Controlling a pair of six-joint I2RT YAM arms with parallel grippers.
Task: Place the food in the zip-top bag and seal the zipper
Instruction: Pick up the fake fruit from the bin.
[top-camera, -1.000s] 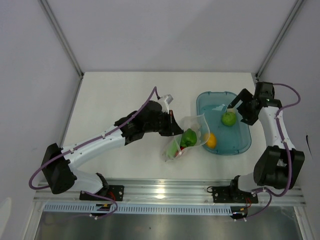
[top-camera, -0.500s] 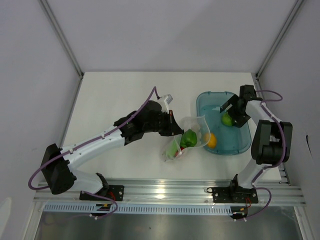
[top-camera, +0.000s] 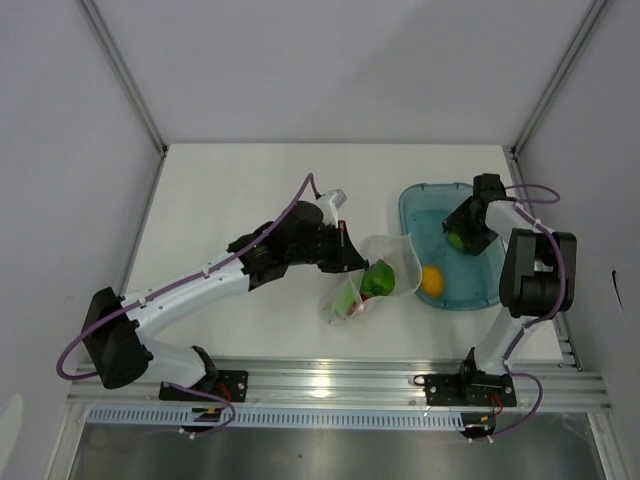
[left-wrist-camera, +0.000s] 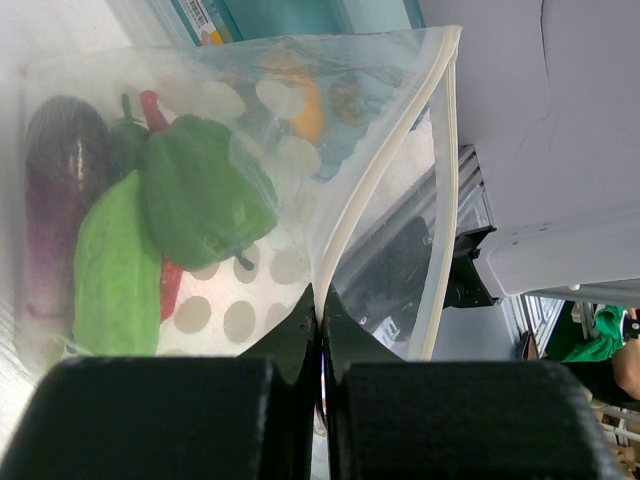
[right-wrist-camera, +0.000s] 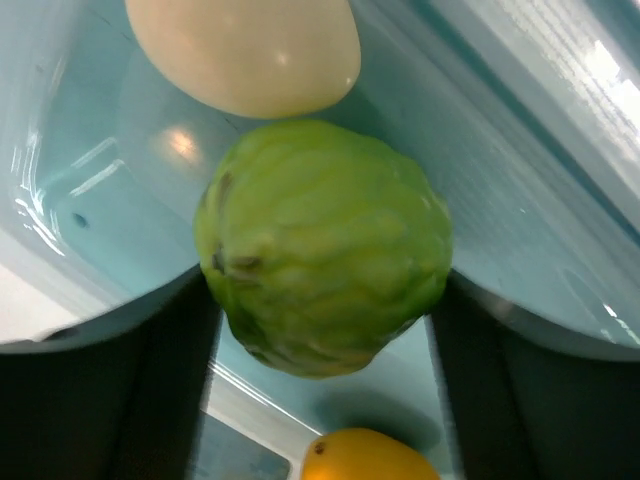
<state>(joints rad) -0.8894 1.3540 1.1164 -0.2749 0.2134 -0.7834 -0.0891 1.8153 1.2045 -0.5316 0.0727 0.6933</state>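
The clear zip-top bag (top-camera: 372, 277) lies left of the teal tray with its mouth open toward it. My left gripper (top-camera: 349, 256) is shut on the zipper strip (left-wrist-camera: 345, 235) at the bag's rim and holds it up. Inside the bag are a green pepper (left-wrist-camera: 200, 190), a green cucumber (left-wrist-camera: 112, 275), a purple eggplant (left-wrist-camera: 58, 190) and a red chili (left-wrist-camera: 168, 287). My right gripper (right-wrist-camera: 325, 300) is in the tray, and its fingers (right-wrist-camera: 150, 390) are closing on both sides of a bumpy green fruit (right-wrist-camera: 322, 240), also seen from above (top-camera: 456, 238).
The teal tray (top-camera: 478, 290) stands at the right. It holds a yellow-orange fruit (top-camera: 432, 281) and a cream egg-shaped piece (right-wrist-camera: 245, 45). The right arm is folded close to the right wall. An aluminium rail (top-camera: 330, 385) runs along the near edge.
My right gripper has moved down into the tray and is closing around the green fruit. The tray shifted a little and the orange fruit moved right. The left arm and bag have not moved.
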